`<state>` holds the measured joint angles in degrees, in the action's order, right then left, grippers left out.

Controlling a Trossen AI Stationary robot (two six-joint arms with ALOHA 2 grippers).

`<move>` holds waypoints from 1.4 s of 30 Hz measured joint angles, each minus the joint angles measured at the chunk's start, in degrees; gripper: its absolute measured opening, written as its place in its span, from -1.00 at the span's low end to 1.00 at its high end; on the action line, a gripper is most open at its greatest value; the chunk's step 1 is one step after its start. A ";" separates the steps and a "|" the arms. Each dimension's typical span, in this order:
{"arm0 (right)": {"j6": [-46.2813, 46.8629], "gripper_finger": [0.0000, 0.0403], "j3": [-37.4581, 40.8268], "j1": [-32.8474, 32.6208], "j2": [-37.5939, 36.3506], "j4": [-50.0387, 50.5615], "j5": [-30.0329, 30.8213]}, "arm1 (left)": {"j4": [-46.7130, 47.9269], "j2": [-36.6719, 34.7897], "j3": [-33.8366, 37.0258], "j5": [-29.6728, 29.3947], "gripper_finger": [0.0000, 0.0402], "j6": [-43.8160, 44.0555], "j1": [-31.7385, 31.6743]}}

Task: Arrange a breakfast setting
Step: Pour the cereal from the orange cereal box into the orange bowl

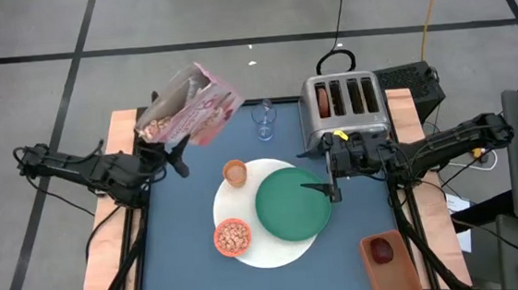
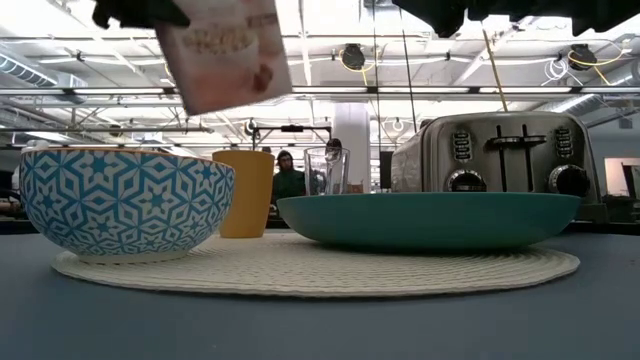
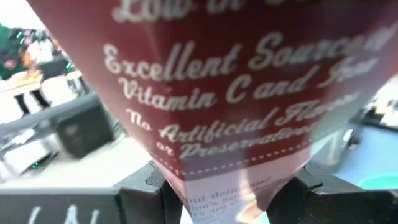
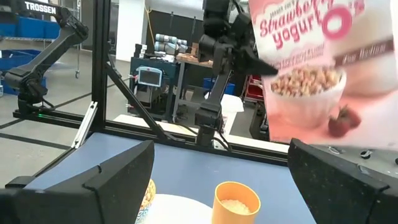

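My left gripper [image 1: 175, 154] is shut on a pink cereal box [image 1: 188, 106], held high over the table's far left, above and left of the orange cup [image 1: 234, 173]. The cup, an orange bowl [image 1: 232, 237] filled with cereal and the green plate [image 1: 293, 202] all rest on the white round disc [image 1: 265, 246]. A clear glass [image 1: 263, 119] stands behind them. My right gripper [image 1: 335, 187] hangs open over the plate's right part, with nothing between its fingers [image 4: 93, 180]. A brown bagel [image 1: 326, 100] sits in a toaster slot. The spoon is out of view. My left gripper pinches the cereal box between its two fingers [image 3: 146, 193], one on each broad face, with the red narrow side panel [image 3: 230, 162] turned toward the wrist. The fingers come roughly level from the table's left. The box is lifted clear of the table and tilted.
A metal toaster [image 1: 344, 110] stands at the far right behind my right gripper. A dark red fruit [image 1: 381, 249] lies in an orange-brown dish at the near right. Bare blue table [image 1: 183, 234] lies left of the disc. A person shows far behind the table [image 2: 288, 175].
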<state>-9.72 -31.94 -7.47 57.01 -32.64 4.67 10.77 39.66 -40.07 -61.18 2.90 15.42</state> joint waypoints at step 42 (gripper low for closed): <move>0.00 0.77 0.00 0.00 0.00 0.00 0.00 | 43.56 1.73 11.74 -3.10 -0.16 67.92 -7.53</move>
<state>-9.72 -31.94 -7.47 57.01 -32.64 4.67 54.32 41.39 -28.34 -64.28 70.82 7.89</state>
